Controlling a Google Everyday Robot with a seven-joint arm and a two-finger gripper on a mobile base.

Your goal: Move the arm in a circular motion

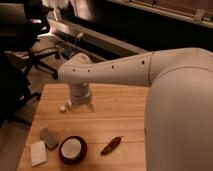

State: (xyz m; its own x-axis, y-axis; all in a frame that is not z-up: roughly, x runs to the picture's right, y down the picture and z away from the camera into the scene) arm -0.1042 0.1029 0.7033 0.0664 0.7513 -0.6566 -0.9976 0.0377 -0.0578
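The large glossy white arm (125, 72) with small dark screw holes reaches from the right across the wooden table (115, 125) to its far left part. Its end bends down into a short white gripper (80, 103) that hangs well above the tabletop. A small white object (63, 108) lies on the table just left of the gripper. The gripper holds nothing that I can see.
A red-rimmed bowl (72, 149) with a white inside sits at the front left. A grey block (49, 137) and a white block (38, 153) lie left of it. A red chili pepper (111, 145) lies front centre. Black office chairs (30, 35) stand beyond the table's left edge.
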